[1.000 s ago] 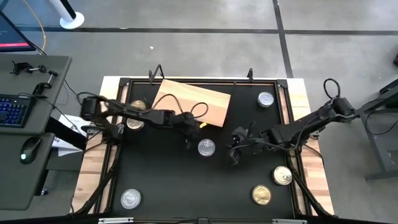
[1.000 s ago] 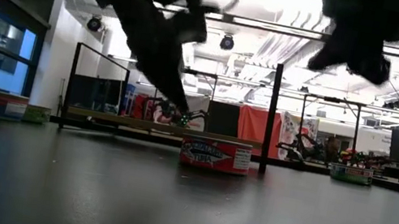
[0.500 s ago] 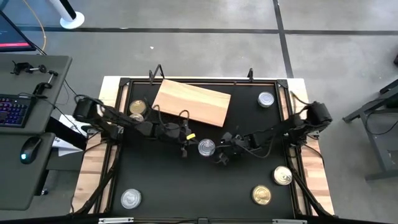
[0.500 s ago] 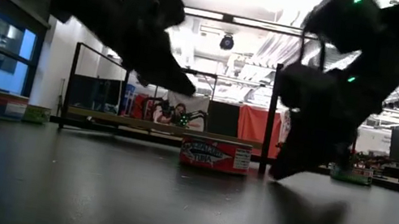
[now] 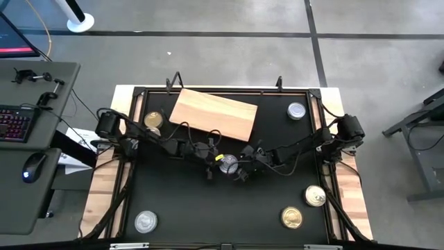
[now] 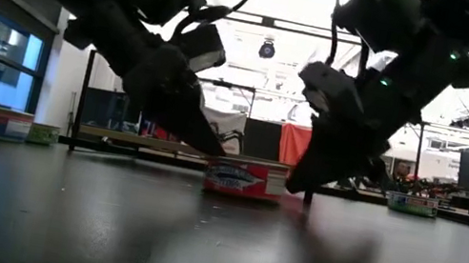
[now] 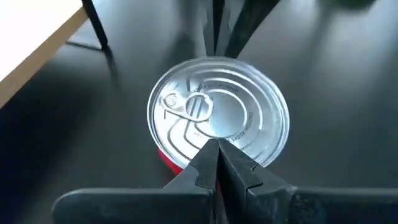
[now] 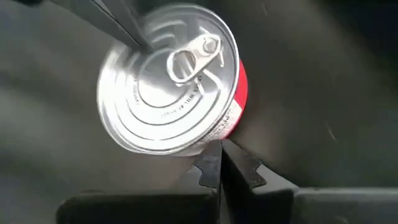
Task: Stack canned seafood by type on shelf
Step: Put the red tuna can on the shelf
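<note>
A silver-topped can point(image 5: 227, 163) with a red side wall stands upright on the black table, near the shelf point(image 5: 214, 113), a light wooden board lying flat at the table's far side. My left gripper point(image 5: 212, 165) is shut, with its tip at the can's left edge. My right gripper point(image 5: 241, 168) is also shut, with its tip at the can's right side. Both slant down at the can point(image 6: 246, 177) from opposite sides. My left gripper rests its shut fingertips point(image 7: 215, 149) on the rim of the can's lid point(image 7: 205, 140) at the can's left side, slanting down from the table's left. The can stands flat on the table. My right gripper sets its shut fingertips point(image 8: 216, 155) against the lower part of the can's red side wall point(image 8: 235, 118), slanting down from the table's right, close to the table top.
Other cans stand around the table: a gold-topped one point(image 5: 153, 119) at the far left, a silver one point(image 5: 296, 110) at the far right, a silver one point(image 5: 146, 221) at the near left, and two gold ones point(image 5: 315, 196) point(image 5: 291, 217) at the near right. A desk with a keyboard point(image 5: 15, 125) stands beyond the left edge.
Both grippers, shut throughout, have come down to the centre can. The left has tipped flatter and moved toward the near edge. The right has moved toward the table's left. The can has slid a little toward the table's left and stays upright.
</note>
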Tool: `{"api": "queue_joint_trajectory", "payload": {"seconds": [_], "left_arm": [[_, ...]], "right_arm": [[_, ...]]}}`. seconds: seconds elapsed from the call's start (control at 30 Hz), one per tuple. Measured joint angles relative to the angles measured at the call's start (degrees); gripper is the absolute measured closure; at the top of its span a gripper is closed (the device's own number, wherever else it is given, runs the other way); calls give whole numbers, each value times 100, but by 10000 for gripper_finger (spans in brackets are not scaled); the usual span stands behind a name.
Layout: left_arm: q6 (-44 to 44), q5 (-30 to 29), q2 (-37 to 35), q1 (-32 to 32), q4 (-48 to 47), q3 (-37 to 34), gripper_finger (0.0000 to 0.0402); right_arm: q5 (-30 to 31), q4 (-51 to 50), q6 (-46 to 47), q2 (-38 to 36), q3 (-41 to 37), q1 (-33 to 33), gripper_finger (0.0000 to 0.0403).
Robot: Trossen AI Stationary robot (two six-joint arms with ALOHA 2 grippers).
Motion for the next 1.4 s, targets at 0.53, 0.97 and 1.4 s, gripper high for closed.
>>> {"api": "queue_joint_trajectory", "payload": {"seconds": [0.53,0.97,1.4], "left_arm": [[22,45,-142,-52,-210,-176,401],[-62,105,-607,-98,-1592,-193,402],[-725,-315,-2898,41,-2387,-1289,402]], "right_arm": [[-38,-204,-977,-46,1052,124,403],[-411,-1217,-2712,-31,2319,-127,403],[-1737,-2622,-2660,199,3557,-612,225]]}}
